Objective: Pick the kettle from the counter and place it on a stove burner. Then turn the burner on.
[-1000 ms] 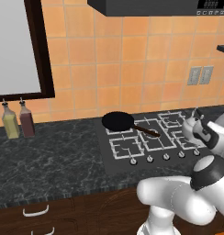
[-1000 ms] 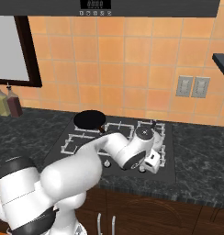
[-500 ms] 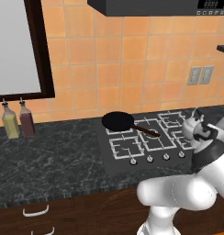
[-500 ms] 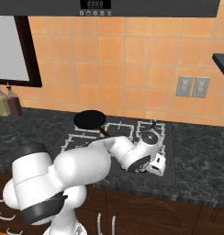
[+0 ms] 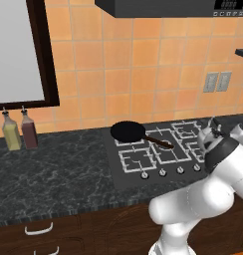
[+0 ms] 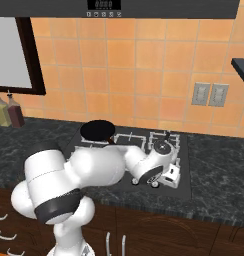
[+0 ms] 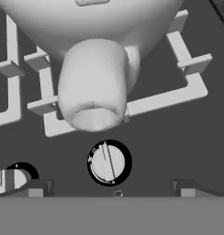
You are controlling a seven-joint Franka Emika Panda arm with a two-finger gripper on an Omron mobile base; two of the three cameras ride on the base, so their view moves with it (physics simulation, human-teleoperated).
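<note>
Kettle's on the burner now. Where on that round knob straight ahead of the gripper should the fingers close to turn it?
Grip the knob across its rim, one finger each side, coming straight down along its axis from above. It is a low round dial just below the kettle spout, and the gripper fingertips look already spread around it.

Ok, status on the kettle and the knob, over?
Kettle sits on the stove grate. Gripper open, low over a burner knob, not touching. Frying pan on the far-left burner, nothing blocking.

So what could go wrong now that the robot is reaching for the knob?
The round white stove knob sits just under the squat silvery-white kettle, whose spout juts right above it, so the hand could bump the kettle. The hand might also catch the neighbouring knob instead, lighting a different burner.
</note>
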